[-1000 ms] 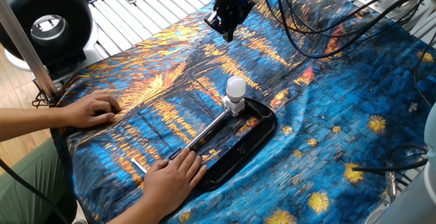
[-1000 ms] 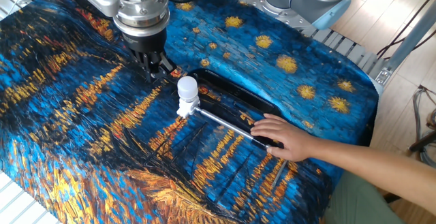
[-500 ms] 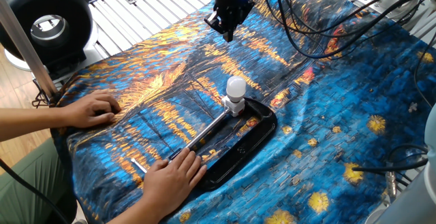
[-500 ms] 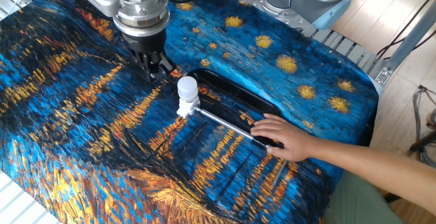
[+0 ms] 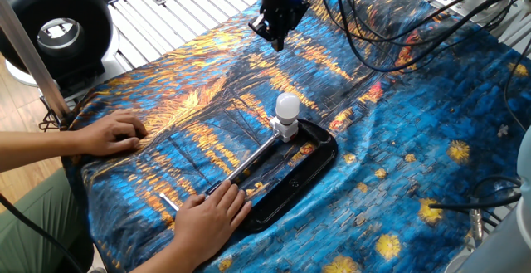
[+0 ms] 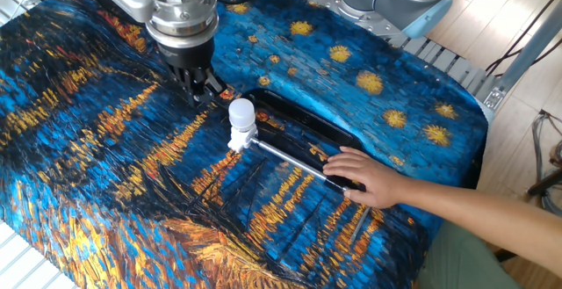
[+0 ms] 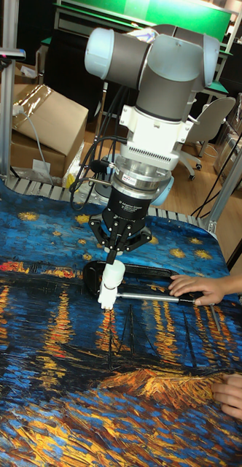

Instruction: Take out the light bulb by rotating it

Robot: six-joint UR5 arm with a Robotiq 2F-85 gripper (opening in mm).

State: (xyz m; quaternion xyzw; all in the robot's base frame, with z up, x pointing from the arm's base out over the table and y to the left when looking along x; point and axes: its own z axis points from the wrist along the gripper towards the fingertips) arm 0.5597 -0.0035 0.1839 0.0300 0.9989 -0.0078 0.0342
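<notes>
Presently, findings as follows.

Bulb location: the light bulb (image 5: pixel 287 105) stands upright at frame centre in one fixed view, seated in the white socket (image 5: pixel 284 129) at the end of a metal rod (image 5: pixel 253 156), over the upper right end of a black tray (image 5: pixel 315 153).

Bulb condition: not yet removed, as far as the pictures show; its neck sits in the socket.

End effector: the gripper (image 6: pixel 199 87) hangs above the cloth, upper left of the bulb in the other fixed view, apart from it and holding nothing. Its fingers sit close together; whether fully clenched cannot be told.

Support: one hand (image 6: pixel 357 177) presses the rod at right of centre; another hand (image 5: pixel 112 132) rests on the patterned cloth (image 5: pixel 431 124) at the left edge.

Progress: judged early. No contact with the bulb is made.

Remaining: align over the globe, grip it, rotate, lift clear.
</notes>
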